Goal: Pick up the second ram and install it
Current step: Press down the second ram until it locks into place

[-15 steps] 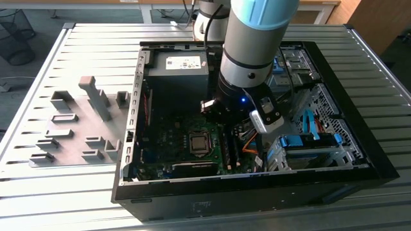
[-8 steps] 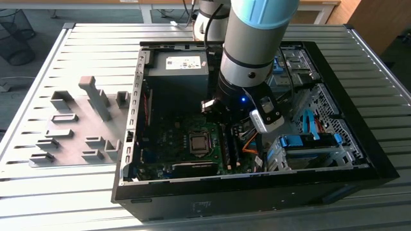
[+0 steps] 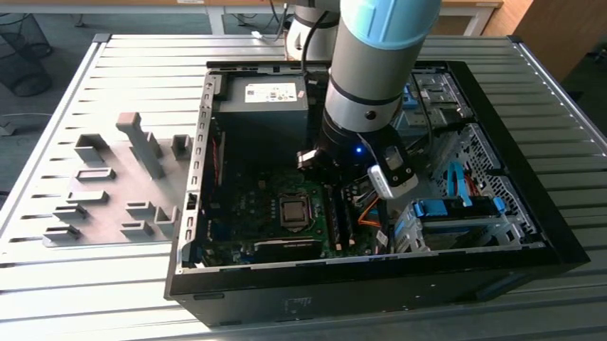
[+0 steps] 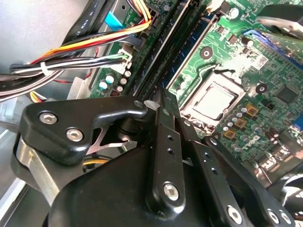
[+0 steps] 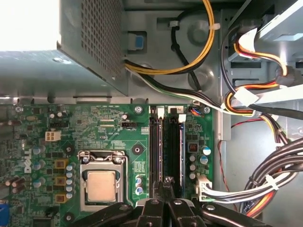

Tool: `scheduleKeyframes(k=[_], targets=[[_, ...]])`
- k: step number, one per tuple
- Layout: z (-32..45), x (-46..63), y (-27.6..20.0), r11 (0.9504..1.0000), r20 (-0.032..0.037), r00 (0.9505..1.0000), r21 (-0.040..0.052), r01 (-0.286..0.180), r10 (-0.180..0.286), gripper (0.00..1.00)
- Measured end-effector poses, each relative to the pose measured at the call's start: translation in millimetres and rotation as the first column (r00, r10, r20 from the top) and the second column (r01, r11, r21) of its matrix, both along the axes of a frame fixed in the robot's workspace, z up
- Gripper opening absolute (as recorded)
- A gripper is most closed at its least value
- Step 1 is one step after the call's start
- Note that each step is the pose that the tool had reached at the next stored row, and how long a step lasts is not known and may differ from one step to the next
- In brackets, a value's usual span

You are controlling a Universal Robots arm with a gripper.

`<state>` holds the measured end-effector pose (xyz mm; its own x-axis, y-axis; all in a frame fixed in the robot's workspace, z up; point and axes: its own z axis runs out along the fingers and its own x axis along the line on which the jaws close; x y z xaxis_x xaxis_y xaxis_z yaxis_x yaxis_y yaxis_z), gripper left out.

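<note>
My gripper [image 3: 328, 174] hangs low inside the open computer case, over the motherboard [image 3: 246, 206]. In both wrist views its two black fingers meet at the tips, so my gripper [image 5: 165, 182] is shut, right above the long black memory slots [image 5: 166, 142]. In the second wrist view the gripper [image 4: 163, 94] points at the near end of those slots [image 4: 165, 52]. The second ram is hidden: no blue-green stick is visible between the fingers, and I cannot tell whether one sits in a slot.
The processor socket [image 5: 101, 182] lies beside the slots. Bundles of coloured cables [image 5: 265, 184] run on their other side. The power supply [image 3: 264, 96] stands at the back of the case [image 3: 531, 234]. A grey fixture plate [image 3: 114, 185] with blocks lies at the exterior view's left.
</note>
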<state>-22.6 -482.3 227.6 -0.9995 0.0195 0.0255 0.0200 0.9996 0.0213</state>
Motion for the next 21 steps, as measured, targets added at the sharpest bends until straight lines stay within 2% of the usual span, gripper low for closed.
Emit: scheduleKeyframes(k=[8,13,16,21], targets=[[-10.8,0.0,-0.1,1.0,0.0,1.0,-0.0004,0.0,0.0,0.1],[-12.8,-0.1,-0.1,1.0,-0.0004,1.0,-0.0008,0.0,0.0,0.1],[-7.6,0.1,0.5,1.0,0.0008,1.0,0.0046,0.0,0.0,0.1],[8.4,0.0,0.0,1.0,-0.0001,1.0,0.0042,0.0,0.0,0.1]])
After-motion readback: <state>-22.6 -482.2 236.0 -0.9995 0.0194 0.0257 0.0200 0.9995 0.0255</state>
